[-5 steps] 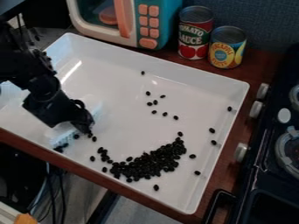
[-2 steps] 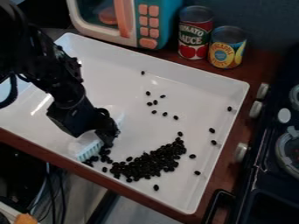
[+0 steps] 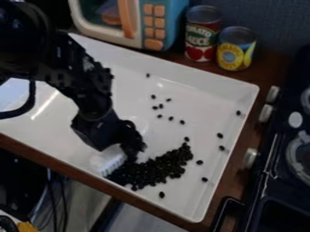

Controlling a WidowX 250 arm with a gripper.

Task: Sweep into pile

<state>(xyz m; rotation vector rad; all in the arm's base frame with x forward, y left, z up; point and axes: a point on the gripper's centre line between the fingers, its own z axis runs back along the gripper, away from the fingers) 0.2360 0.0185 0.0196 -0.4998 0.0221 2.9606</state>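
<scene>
The hand [image 3: 134, 148] is clamped on a white brush [image 3: 111, 160] against the black beans [image 3: 158, 169]

Toy microwave [image 3: 124, 22]; beside it — red can [image 3: 201, 38], yellow can [image 3: 235, 50]; black stove [image 3: 273, 165]; cables [image 3: 65, 201].

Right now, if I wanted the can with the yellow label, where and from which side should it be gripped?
Probably near the top of its round side, coming down from above and closing front to back: the yellow-labelled can stands upright, and the red-labelled can crowds it on the picture's left.
</scene>
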